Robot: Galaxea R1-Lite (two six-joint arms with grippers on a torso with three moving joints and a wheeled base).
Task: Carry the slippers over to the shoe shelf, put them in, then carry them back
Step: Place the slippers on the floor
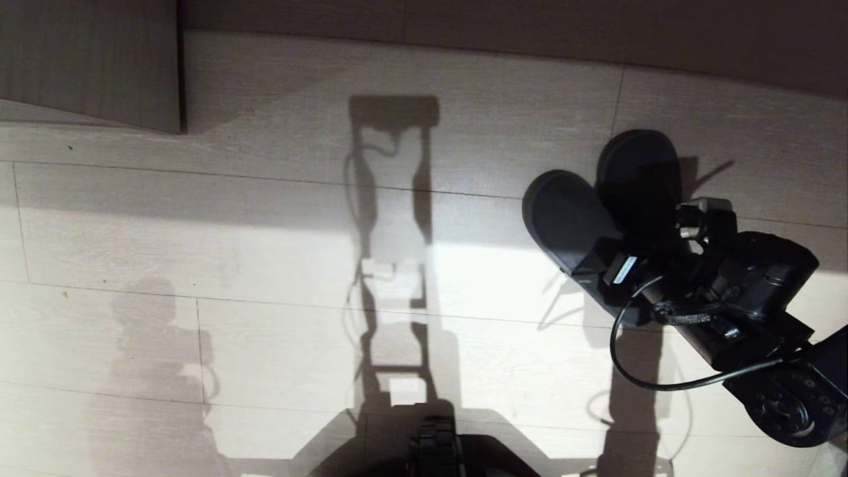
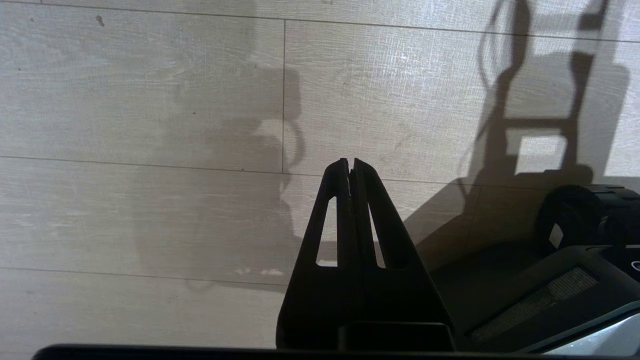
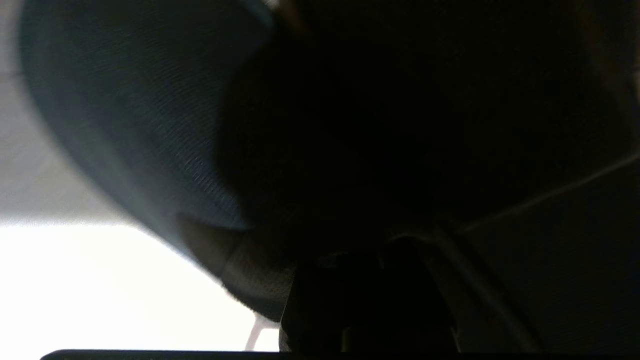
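The slippers, a dark pair, hang together at the right of the head view: one sole (image 1: 563,212) faces left and the other (image 1: 639,165) stands behind it. My right gripper (image 1: 626,268) is shut on the slippers at their near end, and they look held just off the pale plank floor. In the right wrist view the slippers take up most of the picture above the dark right gripper (image 3: 370,260). My left gripper (image 2: 350,162) is shut on nothing, parked high over bare planks. The shoe shelf's opening is out of view.
A grey-brown wood-grain panel (image 1: 86,59) juts in at the far left, and a darker wood-grain strip (image 1: 530,33) runs along the far edge. My own base (image 1: 437,444) shows at the near middle. Long shadows of the robot cross the floor.
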